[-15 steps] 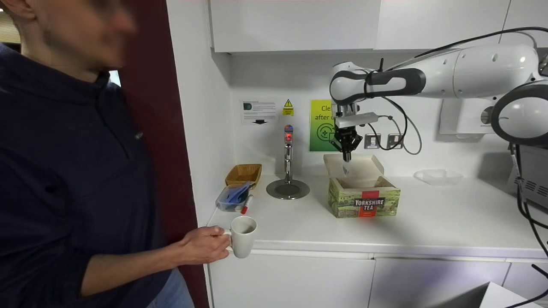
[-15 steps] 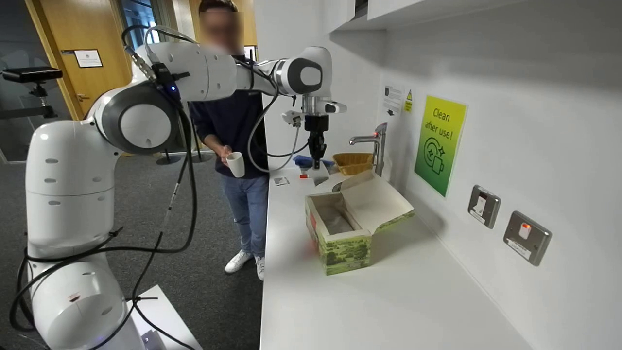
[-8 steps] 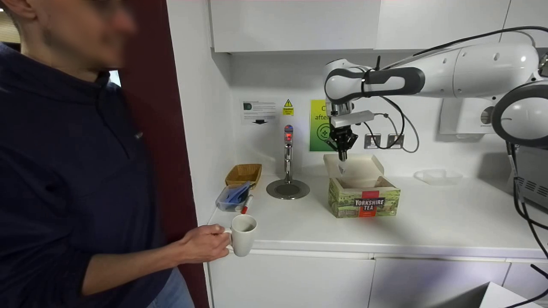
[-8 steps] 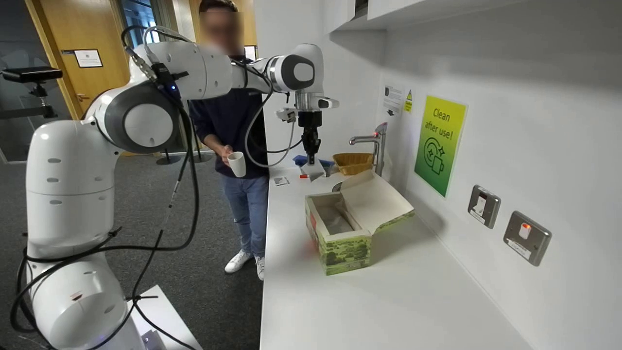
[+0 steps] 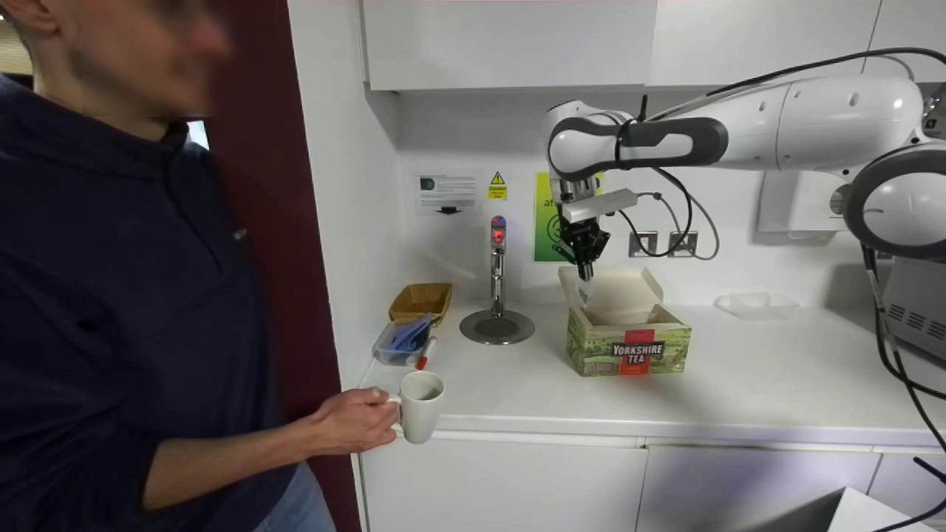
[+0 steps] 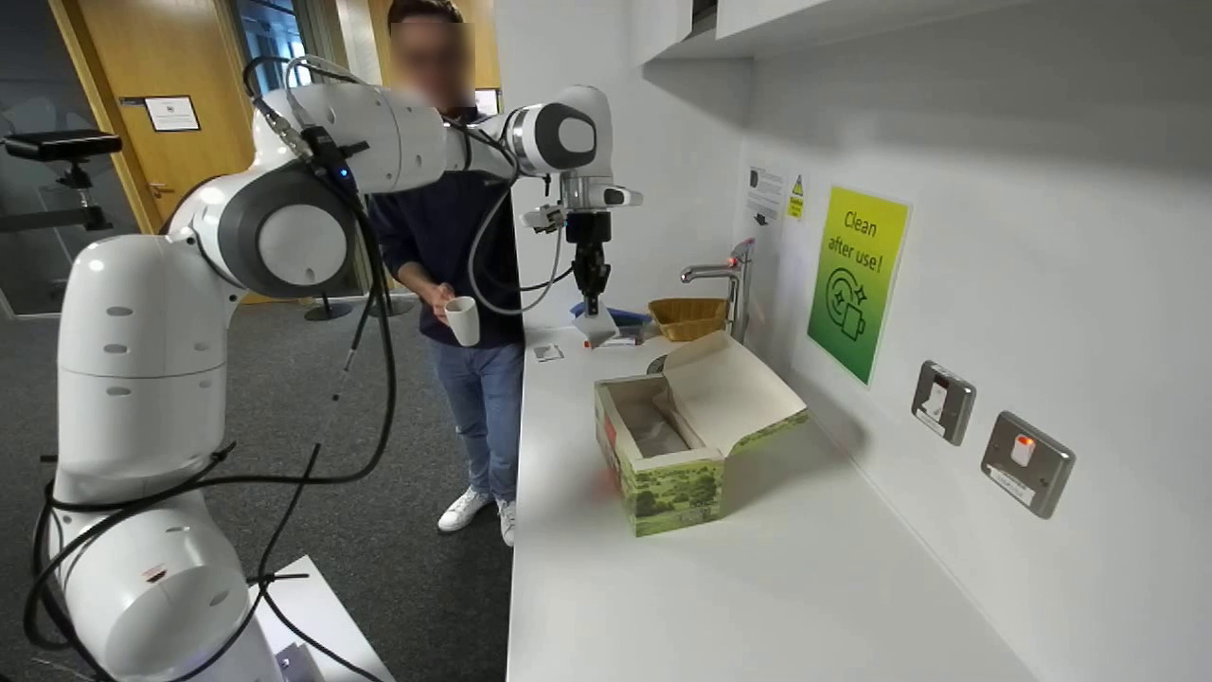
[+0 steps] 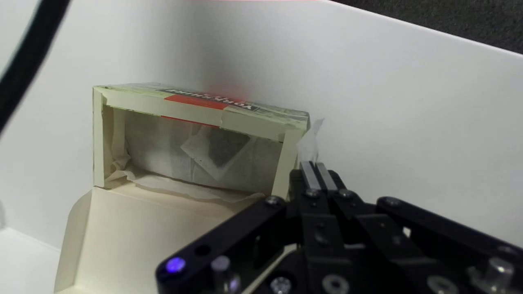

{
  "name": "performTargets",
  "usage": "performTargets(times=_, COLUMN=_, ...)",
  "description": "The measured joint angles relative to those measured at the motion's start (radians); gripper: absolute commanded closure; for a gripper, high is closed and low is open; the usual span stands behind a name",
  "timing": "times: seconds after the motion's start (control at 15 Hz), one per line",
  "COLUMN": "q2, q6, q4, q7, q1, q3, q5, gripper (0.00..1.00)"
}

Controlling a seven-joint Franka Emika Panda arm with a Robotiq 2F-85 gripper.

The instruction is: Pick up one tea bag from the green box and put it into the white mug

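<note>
Slip is your first hazard: the gripper [image 7: 314,164] is clamped on the tea bag [image 6: 597,329] by its upper end only, the rest hanging loose, so a jerk or a brush against anything could draw the bag out. A miss is the second: the mug [image 5: 419,414] is held in a hand [image 5: 353,423] out past the near edge of the counter [image 5: 761,384], may therefore shift or tilt as you come in, and a bag released off the opening would probably drop to the floor [image 6: 417,568]. Third, if you arrive off-centre or too low, a loose corner could catch on the mug's rim and fold outside, and the gripper itself could knock the mug or the hand. The bag would clear the rim at this height. The tap [image 5: 497,273], far and left, should matter only if your path strays to the far side. Relative to your gripper, the bag lies directly below, its top pinched in the grip, all of it out of the box [image 6: 677,497]: in an exterior view it shows beyond the box's far end; in the wrist view, at the corner on the right, whether above or just beside you cannot tell. The mug is well apart from the gripper, to its left in both exterior views.
</note>
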State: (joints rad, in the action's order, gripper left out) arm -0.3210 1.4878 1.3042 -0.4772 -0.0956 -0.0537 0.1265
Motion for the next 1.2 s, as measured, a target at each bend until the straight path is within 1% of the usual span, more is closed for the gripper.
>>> performTargets(times=0.4, q2=-0.060, q6=-0.052, q4=-0.087, q7=0.000, q1=-0.029, q3=0.009, q5=0.030, gripper=1.00)
performTargets(times=1.2, q2=-0.208, q6=-0.194, q4=-0.331, q7=0.002, q1=-0.094, q3=0.010, q5=0.079, gripper=1.00)
